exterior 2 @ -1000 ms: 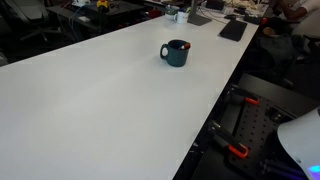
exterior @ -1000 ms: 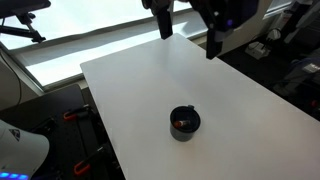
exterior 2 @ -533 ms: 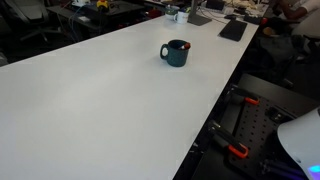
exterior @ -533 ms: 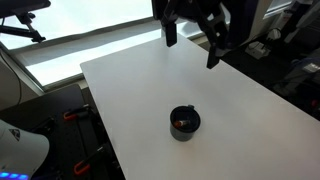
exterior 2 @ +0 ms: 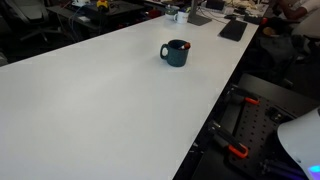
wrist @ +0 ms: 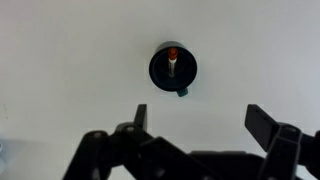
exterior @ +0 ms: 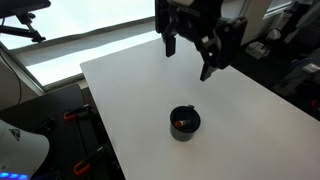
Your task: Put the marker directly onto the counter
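A squat dark cup (exterior: 184, 122) stands on the white counter (exterior: 130, 90); it also shows in an exterior view (exterior 2: 176, 52) and in the wrist view (wrist: 173, 68). The marker (wrist: 173, 61) stands inside the cup, a white shaft with an orange-red tip; an orange-red glimpse shows in both exterior views (exterior: 179, 122) (exterior 2: 184, 45). My gripper (exterior: 188, 58) hangs high above the counter beyond the cup, open and empty. In the wrist view the gripper (wrist: 205, 118) has its fingers spread wide below the cup.
Beside the counter is a black bench with red-handled gear (exterior: 72, 115). A keyboard (exterior 2: 232, 30) and small items lie at the counter's far end. Desks and equipment (exterior: 290, 50) stand beside the arm.
My gripper has come down and moved toward the cup over the counter. The cup and marker have not moved.
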Tool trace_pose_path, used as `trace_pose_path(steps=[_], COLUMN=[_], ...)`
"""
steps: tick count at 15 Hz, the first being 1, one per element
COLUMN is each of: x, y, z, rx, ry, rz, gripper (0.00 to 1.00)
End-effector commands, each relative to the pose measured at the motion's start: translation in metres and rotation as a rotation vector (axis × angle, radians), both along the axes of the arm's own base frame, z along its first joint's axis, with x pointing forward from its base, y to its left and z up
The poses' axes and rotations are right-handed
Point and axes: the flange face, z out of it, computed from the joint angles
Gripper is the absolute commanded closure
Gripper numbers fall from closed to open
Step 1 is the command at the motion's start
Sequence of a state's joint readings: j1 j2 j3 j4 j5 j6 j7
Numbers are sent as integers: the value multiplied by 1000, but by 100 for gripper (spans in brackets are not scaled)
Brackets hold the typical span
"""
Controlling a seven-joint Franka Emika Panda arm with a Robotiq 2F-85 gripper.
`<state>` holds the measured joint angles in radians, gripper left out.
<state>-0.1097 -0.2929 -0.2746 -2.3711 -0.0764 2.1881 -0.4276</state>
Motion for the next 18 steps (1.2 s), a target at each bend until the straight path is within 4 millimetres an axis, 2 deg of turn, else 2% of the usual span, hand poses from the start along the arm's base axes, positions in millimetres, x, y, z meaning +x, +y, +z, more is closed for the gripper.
trace_pose_path(steps=[1, 3, 4, 6, 10, 12, 18], x=[21, 32, 18, 22, 21, 26, 48], y=[-8, -12, -4, -6, -5, -6, -7], z=[-17, -31, -24, -32, -29, -29, -53], rx=[41, 69, 46, 49, 48, 48, 71], ry=[33, 47, 37, 53, 47, 50, 104], rz=[21, 31, 16, 16, 16, 15, 25], gripper=[0, 0, 0, 0, 0, 0, 0])
